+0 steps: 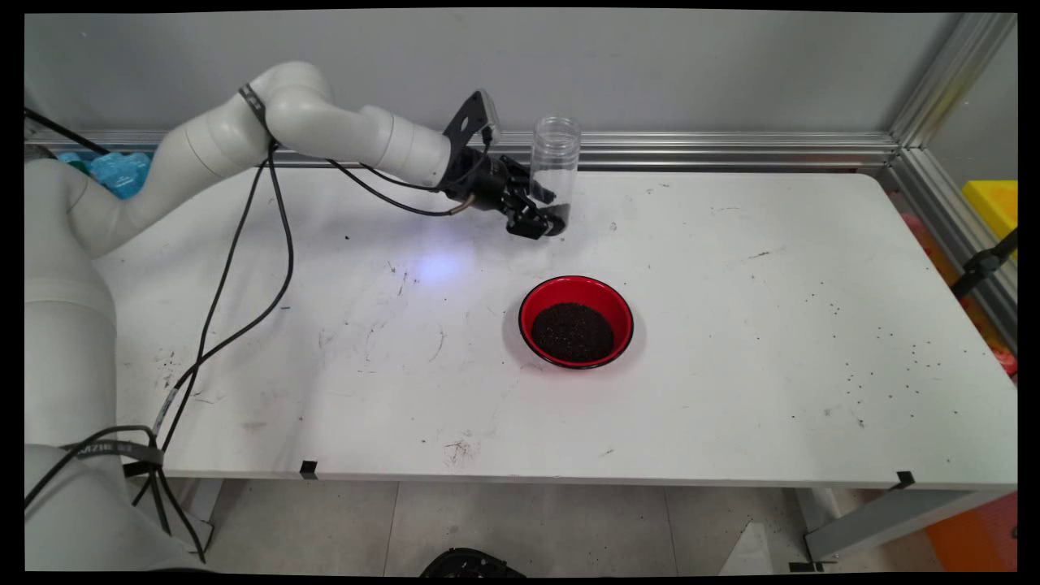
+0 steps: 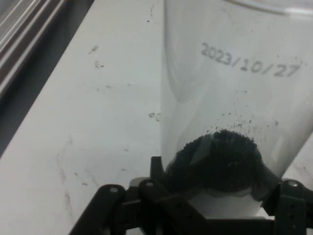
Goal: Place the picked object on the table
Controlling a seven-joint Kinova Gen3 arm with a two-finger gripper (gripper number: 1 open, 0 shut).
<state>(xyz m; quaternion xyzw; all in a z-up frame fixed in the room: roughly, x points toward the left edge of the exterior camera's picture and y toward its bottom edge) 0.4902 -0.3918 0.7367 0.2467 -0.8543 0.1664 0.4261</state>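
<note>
Near desk's (image 1: 731, 406) far edge | pincer (image 1: 543, 221) pinching clear plastic jar (image 1: 556, 166) base, upright, dark grains (image 2: 220, 161) inside | red bowl (image 1: 576, 321) of grains nearby, mid-desk

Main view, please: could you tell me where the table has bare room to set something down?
The widest free patch is the table's right half, right of the red bowl, though dark specks dot it near the right edge. The near-left stretch between the hanging cables and the bowl is also free. It is crowded at the back centre, where the gripper grips the clear jar.
</note>
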